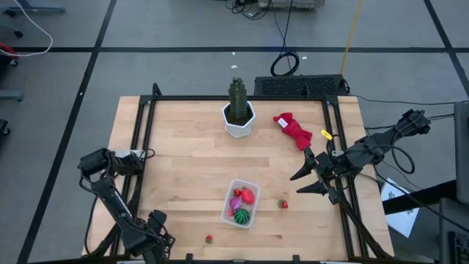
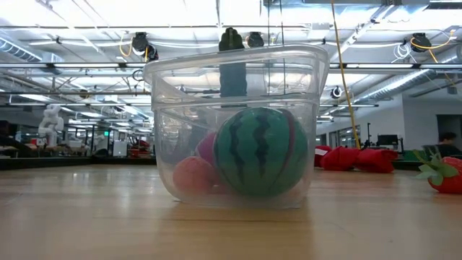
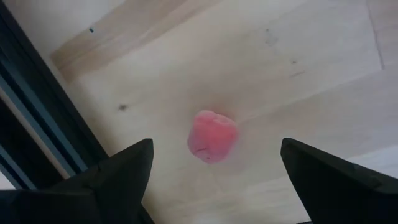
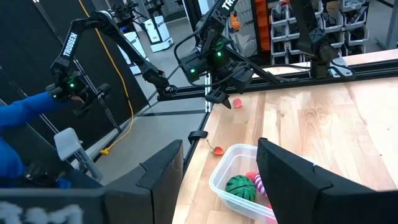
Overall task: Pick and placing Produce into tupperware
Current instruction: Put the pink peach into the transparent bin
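Hovering: my left gripper (image 3: pixel 214 171), jaws wide, over the small pink toy bit (image 3: pixel 212 135) near the table's (image 1: pixel 183 132) front edge.
Waiting: my right gripper (image 1: pixel 306 183), jaws parted, empty, at the right edge.

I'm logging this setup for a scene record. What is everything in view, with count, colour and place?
table: one, light wood, under everything
tupperware: one, clear, near the table's front middle
produce in tupperware: a green striped ball, three red or pink pieces, a purple piece
loose bits: three, red or pink; one right of the tupperware, two near the front edge, one of them under the left gripper
cactus: one, green, in a white pot, back middle
cloth: one, red, back right
person's sleeve: one, blue, beyond the table
left gripper: fingers open, above a front-edge bit
right gripper: fingers apart, empty, right of the tupperware
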Robot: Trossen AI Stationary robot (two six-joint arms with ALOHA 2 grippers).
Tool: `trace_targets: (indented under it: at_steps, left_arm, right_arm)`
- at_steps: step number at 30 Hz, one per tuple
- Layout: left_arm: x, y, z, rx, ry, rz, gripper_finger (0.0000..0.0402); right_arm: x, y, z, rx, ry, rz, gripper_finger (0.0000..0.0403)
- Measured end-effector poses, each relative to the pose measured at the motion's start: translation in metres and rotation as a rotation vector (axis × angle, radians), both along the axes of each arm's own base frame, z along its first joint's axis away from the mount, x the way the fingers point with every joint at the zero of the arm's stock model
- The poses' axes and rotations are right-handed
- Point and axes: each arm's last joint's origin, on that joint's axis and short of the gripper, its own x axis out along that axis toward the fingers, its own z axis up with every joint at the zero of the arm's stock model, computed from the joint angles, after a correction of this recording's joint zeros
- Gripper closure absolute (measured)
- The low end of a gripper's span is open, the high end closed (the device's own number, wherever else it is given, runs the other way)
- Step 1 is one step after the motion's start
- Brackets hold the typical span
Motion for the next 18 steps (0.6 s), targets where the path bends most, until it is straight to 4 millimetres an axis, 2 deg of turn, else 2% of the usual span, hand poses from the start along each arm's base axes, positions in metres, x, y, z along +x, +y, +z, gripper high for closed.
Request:
trace_targets:
  at_steps: [8,13,18]
  left_arm:
    - [0.000,0.000,-0.001,0.004,-0.011,0.005,0.0043]
    - [0.000,0.001,-0.019,-0.060,-0.046,0.016,0.0043]
    - [-0.003,0.006,-0.029,-0.083,-0.060,0.022,0.0043]
  right_arm:
    - [0.000,0.000,0.000,0.012,0.005,-0.003,0.0206]
    - [0.001,0.000,0.000,0.022,0.012,-0.005,0.0206]
    - [0.004,0.002,-0.003,0.013,0.029,-0.005,0.0206]
